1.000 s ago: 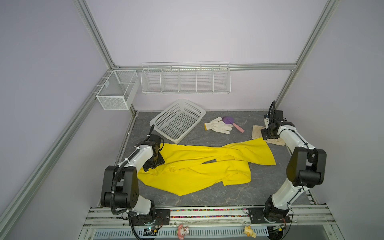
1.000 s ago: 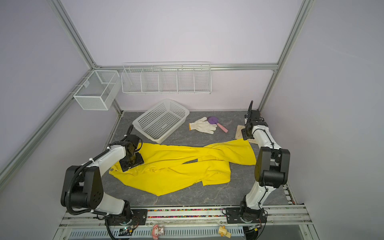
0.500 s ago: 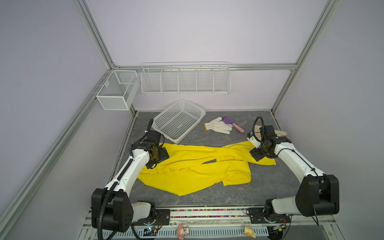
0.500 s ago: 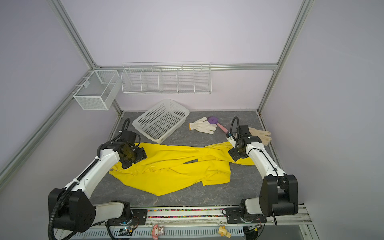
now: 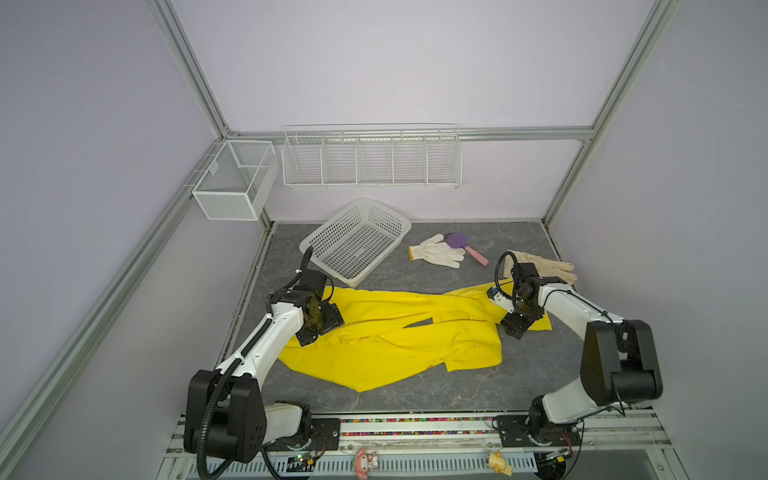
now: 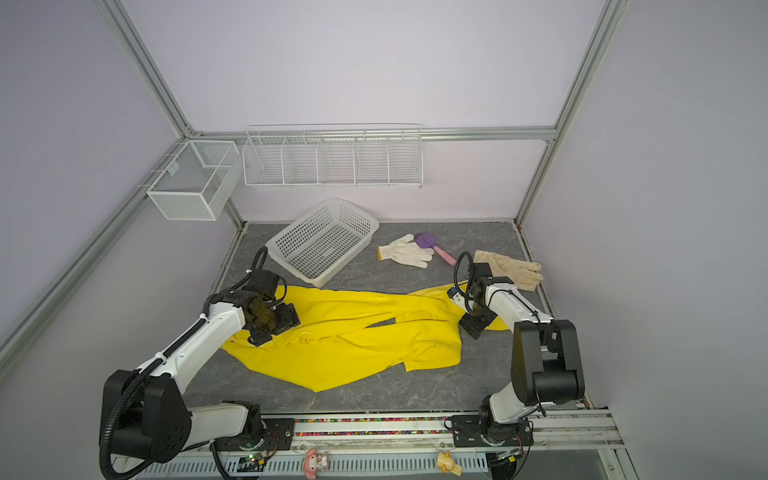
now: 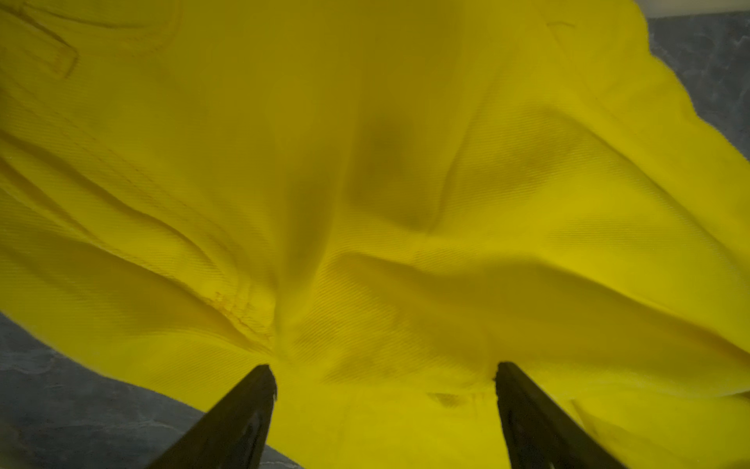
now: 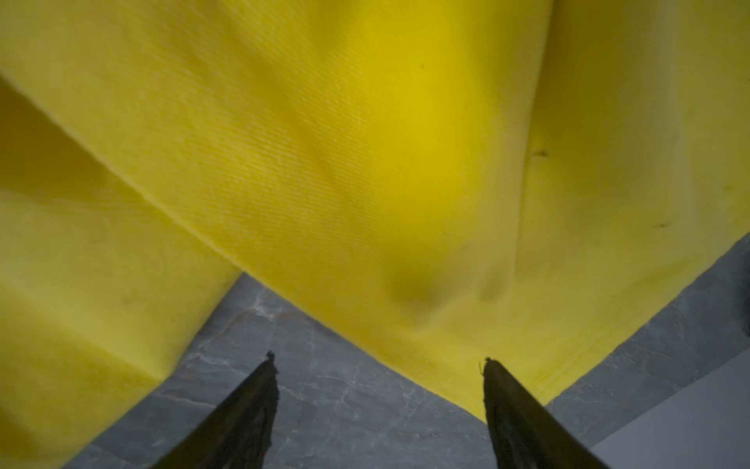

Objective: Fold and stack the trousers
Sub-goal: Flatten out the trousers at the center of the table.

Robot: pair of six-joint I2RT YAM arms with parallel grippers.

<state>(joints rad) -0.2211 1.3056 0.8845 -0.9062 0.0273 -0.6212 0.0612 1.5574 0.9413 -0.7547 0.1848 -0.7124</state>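
The bright-yellow trousers (image 5: 395,332) (image 6: 353,332) lie spread and wrinkled on the grey table, legs running to the right in both top views. My left gripper (image 5: 322,326) (image 6: 274,328) hangs low over their left end. In the left wrist view it (image 7: 385,371) stands open, with rumpled yellow cloth (image 7: 365,203) under and ahead of both fingers. My right gripper (image 5: 517,326) (image 6: 476,324) is at the far leg's end. In the right wrist view it (image 8: 377,361) is open, one fingertip over the hem (image 8: 446,325), the other over bare table (image 8: 324,406).
A white perforated basket (image 5: 357,241) leans just behind the trousers' left end. Behind them lie a white knit glove (image 5: 436,255), a purple brush (image 5: 457,240) and a cream glove (image 5: 548,268). A wire rack (image 5: 370,158) and a mesh box (image 5: 232,183) hang on the walls.
My right arm swung in over the trousers. The right gripper came from the cream glove at the back right to the leg's end. The left gripper shifted a little over the waist end.
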